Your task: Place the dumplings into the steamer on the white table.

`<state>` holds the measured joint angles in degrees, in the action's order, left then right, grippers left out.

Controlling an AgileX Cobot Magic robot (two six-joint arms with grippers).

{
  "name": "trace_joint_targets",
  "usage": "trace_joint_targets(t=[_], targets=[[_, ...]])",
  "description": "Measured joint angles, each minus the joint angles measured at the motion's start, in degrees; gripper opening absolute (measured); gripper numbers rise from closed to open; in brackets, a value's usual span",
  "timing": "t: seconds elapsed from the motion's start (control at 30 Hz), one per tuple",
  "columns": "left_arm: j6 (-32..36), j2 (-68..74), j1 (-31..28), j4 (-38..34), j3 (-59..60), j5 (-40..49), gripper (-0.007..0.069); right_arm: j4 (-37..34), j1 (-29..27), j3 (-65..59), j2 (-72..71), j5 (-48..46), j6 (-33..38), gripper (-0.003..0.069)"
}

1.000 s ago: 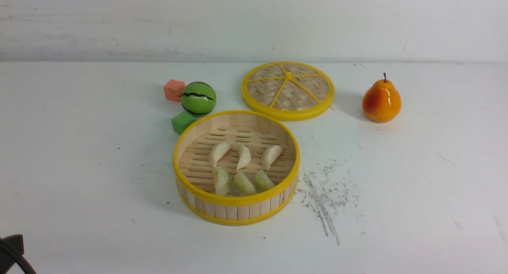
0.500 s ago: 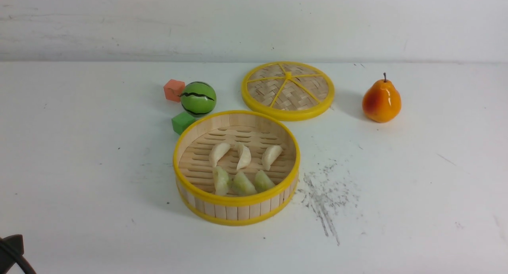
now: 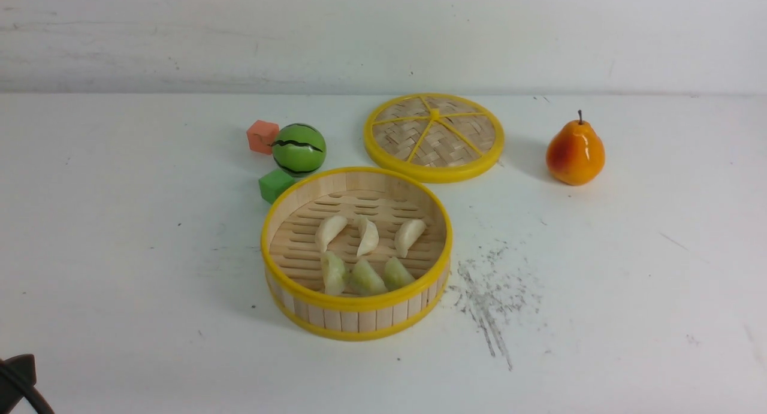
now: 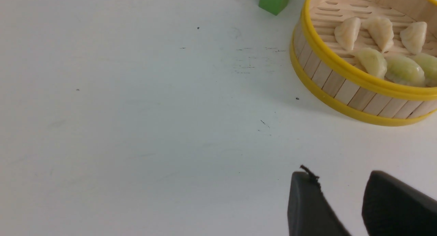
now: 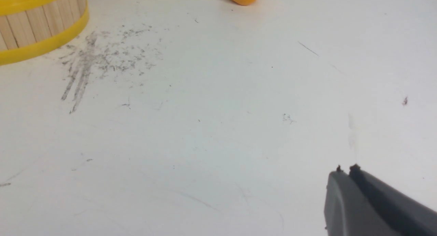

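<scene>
The dumplings [image 3: 363, 252] all lie inside the steamer [image 3: 357, 313], six of them on its slatted floor: three cream-white ones in a row toward the far side and three pale green ones in a row close against the near wall. The steamer stands upright on the white table [image 3: 120, 270], a little left of the table's middle. At about 1 o'clock from it, just beyond its far rim, lies a flat woven lid [image 3: 434, 136] with yellow spokes. At about 11 o'clock a green cube [image 3: 275, 185] sits just beside the steamer's wall, with a striped green ball [image 3: 299, 149] behind it and an orange cube [image 3: 262, 136] beside the ball. A pear [image 3: 575, 151] stands upright well apart at about 2 o'clock. Grey scuff marks [image 3: 488, 297] streak the table at 4 o'clock, near the steamer's base. The left gripper [image 4: 341, 191] hangs over bare table with its fingers spread and nothing between them. The right gripper [image 5: 345, 169] hangs over bare table too, its fingers pressed together and holding nothing.
</scene>
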<state>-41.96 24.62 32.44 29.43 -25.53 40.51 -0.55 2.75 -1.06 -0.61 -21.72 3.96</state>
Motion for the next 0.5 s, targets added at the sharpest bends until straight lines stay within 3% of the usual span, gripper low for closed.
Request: trace_joint_targets(t=[0.5], targets=[[0.0, 0.0, 0.0, 0.0, 0.0, 0.0, 0.0237, 2.28, 0.0, 0.07, 0.0, -0.45, 0.0, -0.0021]])
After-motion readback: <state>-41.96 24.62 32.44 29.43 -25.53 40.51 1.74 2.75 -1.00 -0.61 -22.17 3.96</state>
